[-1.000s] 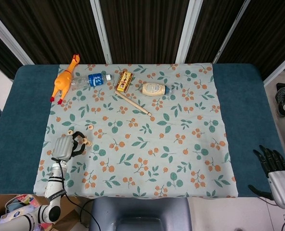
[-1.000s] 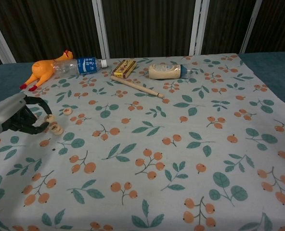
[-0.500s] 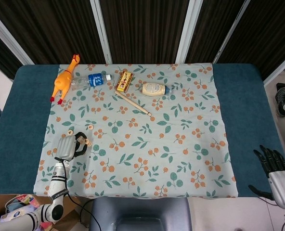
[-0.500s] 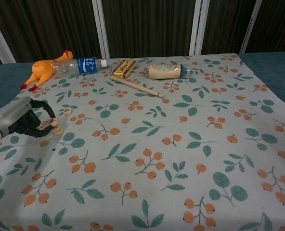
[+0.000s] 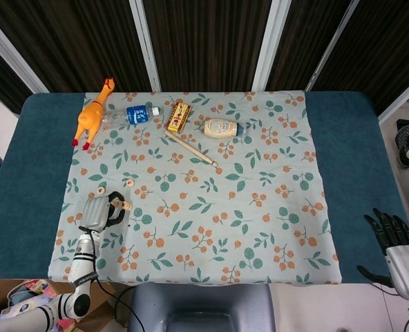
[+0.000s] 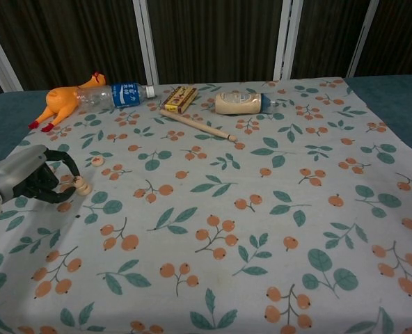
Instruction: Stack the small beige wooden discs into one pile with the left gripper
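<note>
The left hand sits at the cloth's near-left part, its fingers curled around a disc, seemingly pinching it, though the contact is too small to confirm. Another disc lies apart, just beyond. To stack cleanly, the held disc should travel level, centre over its partner, then release gently. The right hand hangs off the tabletop, fingers spread, empty.

Along the far edge of the cloth on the worktop lie, left to right, a toy chicken, a bottle, a small box and a squeeze bottle, with a stick just before the box. Near the left edge, the left hand sits beside the discs, one disc lying apart behind them. The right hand is off the cloth at the near right.
</note>
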### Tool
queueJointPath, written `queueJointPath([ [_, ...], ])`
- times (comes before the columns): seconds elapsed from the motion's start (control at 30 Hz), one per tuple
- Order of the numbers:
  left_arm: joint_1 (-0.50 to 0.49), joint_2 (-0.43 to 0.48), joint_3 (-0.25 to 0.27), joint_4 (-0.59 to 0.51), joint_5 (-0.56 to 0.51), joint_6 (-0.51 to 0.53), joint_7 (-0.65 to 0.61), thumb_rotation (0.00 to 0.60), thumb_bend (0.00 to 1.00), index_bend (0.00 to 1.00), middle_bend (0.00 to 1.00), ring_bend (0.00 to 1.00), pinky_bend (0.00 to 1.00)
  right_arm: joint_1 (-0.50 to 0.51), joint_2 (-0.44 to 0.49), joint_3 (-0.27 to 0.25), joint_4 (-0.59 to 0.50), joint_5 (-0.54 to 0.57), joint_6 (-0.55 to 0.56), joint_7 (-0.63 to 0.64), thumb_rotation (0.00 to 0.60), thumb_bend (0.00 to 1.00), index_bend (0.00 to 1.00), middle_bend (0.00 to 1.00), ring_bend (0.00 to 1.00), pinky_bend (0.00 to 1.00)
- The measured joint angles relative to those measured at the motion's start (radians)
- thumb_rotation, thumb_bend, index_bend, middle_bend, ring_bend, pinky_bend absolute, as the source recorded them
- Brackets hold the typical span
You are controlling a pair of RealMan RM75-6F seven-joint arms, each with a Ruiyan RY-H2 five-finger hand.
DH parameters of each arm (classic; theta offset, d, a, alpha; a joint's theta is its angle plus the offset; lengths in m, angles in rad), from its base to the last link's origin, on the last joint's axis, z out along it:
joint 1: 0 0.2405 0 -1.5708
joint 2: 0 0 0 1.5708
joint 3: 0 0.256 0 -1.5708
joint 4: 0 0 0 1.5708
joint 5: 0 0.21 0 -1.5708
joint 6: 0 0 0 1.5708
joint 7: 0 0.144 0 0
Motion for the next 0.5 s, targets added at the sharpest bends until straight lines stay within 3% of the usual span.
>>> queueJointPath([
  [0.5,0.0,0.01,0.005,-0.02,0.016,0.011,-0.016,0.6,0.4,0.37,1.0,1.0,1.0,0.0,-0.001,0.001,-0.001,0.002,0.0,-0.003,0.6,0.16,0.0,0.0,0.0,0.0],
])
